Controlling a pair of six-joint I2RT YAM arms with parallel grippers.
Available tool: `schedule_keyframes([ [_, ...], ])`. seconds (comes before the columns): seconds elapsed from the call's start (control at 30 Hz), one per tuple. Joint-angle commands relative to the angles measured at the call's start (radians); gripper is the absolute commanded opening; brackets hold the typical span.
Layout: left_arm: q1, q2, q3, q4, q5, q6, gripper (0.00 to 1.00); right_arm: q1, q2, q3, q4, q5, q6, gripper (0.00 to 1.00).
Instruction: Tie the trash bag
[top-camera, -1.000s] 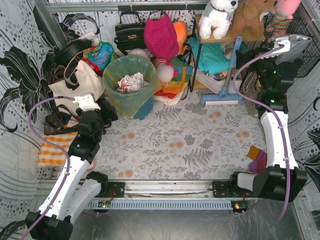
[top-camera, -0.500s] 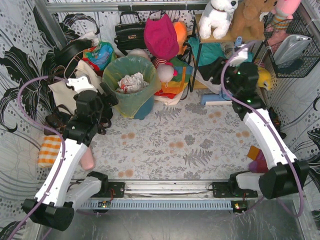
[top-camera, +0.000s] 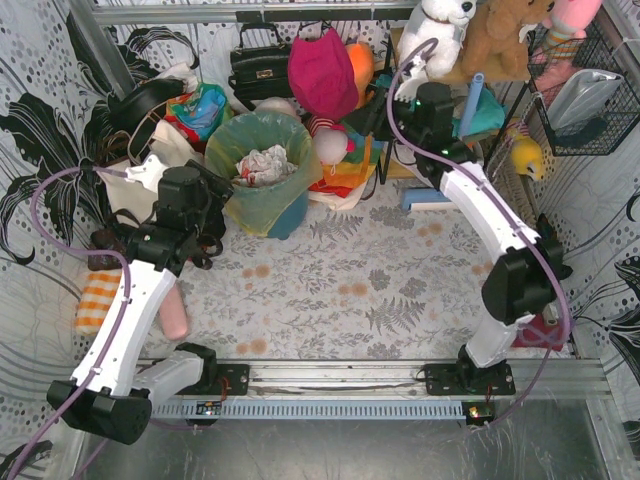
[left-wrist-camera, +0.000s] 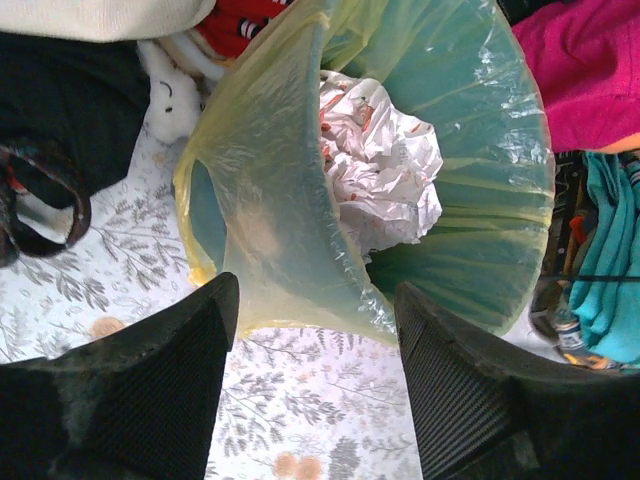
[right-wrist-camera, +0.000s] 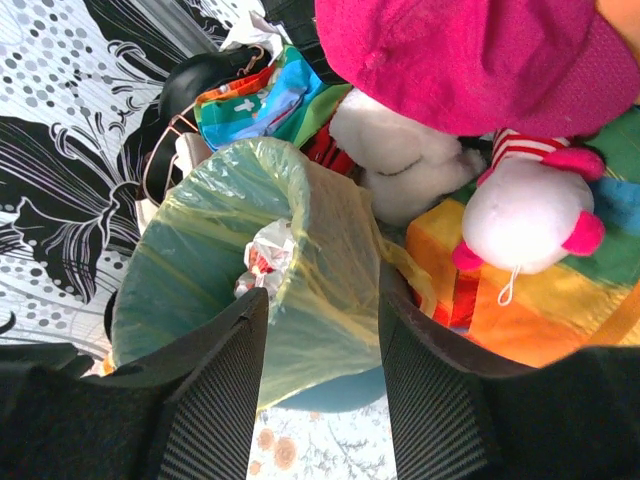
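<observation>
The trash bag (top-camera: 262, 165) is thin yellow-green plastic lining a round teal bin (top-camera: 290, 215) at the back left, with crumpled white paper (top-camera: 262, 163) inside. My left gripper (top-camera: 215, 192) is just left of the bin. In the left wrist view it (left-wrist-camera: 315, 295) is open, and the bag's folded-over rim (left-wrist-camera: 280, 210) lies just beyond its tips. My right gripper (top-camera: 385, 100) hangs right of the bin and above it. It (right-wrist-camera: 322, 290) is open, its fingers framing the bag's right rim (right-wrist-camera: 330, 240) from above. Neither gripper holds anything.
A cream tote bag (top-camera: 165, 150) and dark bags crowd the bin's left. A black handbag (top-camera: 260, 65), a magenta bag (top-camera: 322, 70), a white plush (right-wrist-camera: 530, 215) and colourful cloth pack its back and right. A shelf with toys (top-camera: 440, 40) stands behind the right arm.
Both arms have swung in toward the bin. The right arm came from the far right across to the bin's right side. Both grippers' jaws have narrowed somewhat.
</observation>
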Motion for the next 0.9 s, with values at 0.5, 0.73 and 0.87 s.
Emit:
schedule_keyframes([
  [0.5,0.006,0.095,0.038,0.029,0.009,-0.299,0.54,0.092,0.616,0.841,-0.336,-0.171,-0.123,0.42],
  [0.73,0.006,0.120,0.062,0.024,0.002,-0.281,0.48,0.127,0.602,0.749,-0.257,-0.168,-0.089,0.41],
  [0.87,0.006,0.134,0.077,0.010,0.002,-0.271,0.43,0.135,0.616,0.742,-0.256,-0.156,-0.079,0.38],
])
